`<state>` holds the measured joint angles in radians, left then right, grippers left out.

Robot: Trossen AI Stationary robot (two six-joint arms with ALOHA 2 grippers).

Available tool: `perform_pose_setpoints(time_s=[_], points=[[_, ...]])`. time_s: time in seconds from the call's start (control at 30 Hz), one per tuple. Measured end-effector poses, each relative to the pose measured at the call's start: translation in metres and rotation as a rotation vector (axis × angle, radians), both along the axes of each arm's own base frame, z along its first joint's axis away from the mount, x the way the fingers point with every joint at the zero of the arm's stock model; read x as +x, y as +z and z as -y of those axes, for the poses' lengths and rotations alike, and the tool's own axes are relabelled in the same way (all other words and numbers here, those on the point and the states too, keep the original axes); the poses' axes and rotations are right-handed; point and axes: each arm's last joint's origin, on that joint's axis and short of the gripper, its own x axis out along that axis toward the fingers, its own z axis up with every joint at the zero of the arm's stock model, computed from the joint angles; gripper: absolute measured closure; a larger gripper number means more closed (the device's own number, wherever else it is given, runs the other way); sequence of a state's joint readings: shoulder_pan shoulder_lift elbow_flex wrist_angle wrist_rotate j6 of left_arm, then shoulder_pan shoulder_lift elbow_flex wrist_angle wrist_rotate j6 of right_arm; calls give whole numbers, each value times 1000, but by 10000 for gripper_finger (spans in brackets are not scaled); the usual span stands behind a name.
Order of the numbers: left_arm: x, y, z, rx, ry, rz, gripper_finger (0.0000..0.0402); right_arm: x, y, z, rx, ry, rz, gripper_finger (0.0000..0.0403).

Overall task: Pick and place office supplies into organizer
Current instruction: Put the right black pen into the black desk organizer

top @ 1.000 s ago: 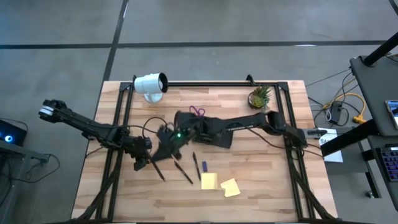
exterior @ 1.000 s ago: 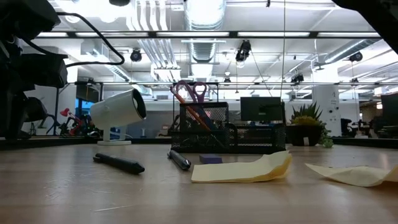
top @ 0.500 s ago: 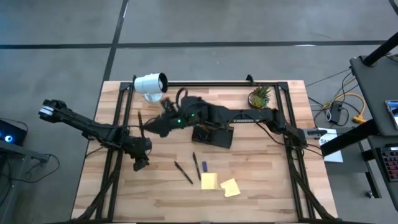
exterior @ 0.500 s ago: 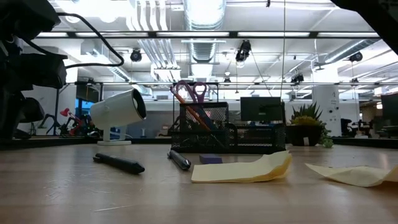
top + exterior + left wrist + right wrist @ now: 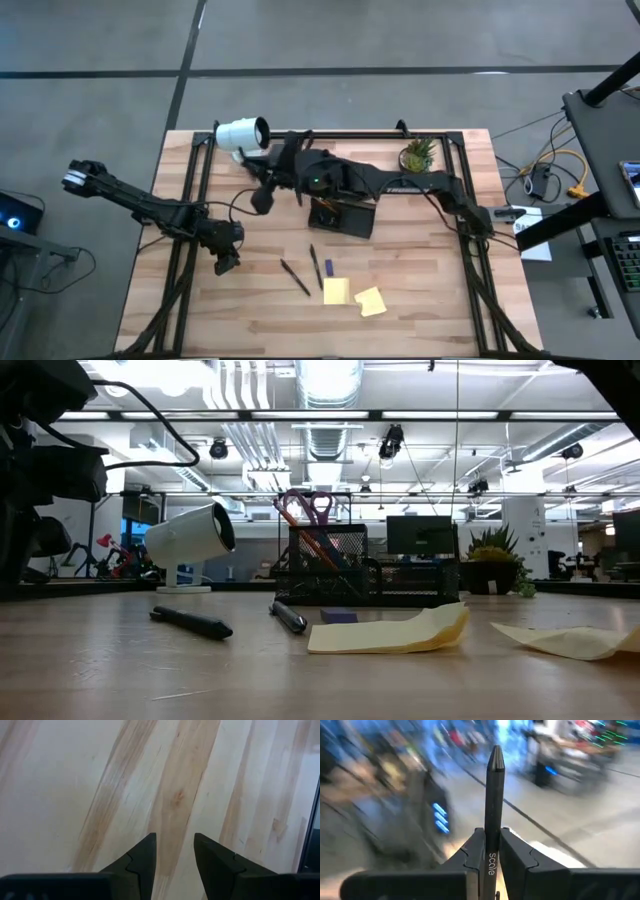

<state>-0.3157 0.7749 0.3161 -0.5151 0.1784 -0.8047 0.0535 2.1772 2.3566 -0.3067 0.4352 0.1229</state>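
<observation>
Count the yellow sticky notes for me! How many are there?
2. One sticky pad lies near the table's front edge, and the other sticky pad sits right beside it, a bit curled. More could be hidden in the organizer.

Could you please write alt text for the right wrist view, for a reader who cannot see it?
The right gripper is shut on a black pen, which stands up between its two dark fingers with the tip pointing away from the camera. White lettering shows on the barrel near the grip. Behind it the room is a blur of grey floor and blue lights.
</observation>
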Motion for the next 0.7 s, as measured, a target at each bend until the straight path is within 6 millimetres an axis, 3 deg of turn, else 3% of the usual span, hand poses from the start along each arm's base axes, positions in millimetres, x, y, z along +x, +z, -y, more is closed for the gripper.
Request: perform_pose_setpoints(time_s=[0.3,0.5,0.7], points=[[0,0,0,-1,0,2,285,-27,-27,-12,-162,-157,-466,367],[0,0,0,-1,0,2,285,-40,-35,-17,-454,-307,-720,367],[0,0,0,0,0,1,285,-49,-46,-15,-643,-267,-967,367]])
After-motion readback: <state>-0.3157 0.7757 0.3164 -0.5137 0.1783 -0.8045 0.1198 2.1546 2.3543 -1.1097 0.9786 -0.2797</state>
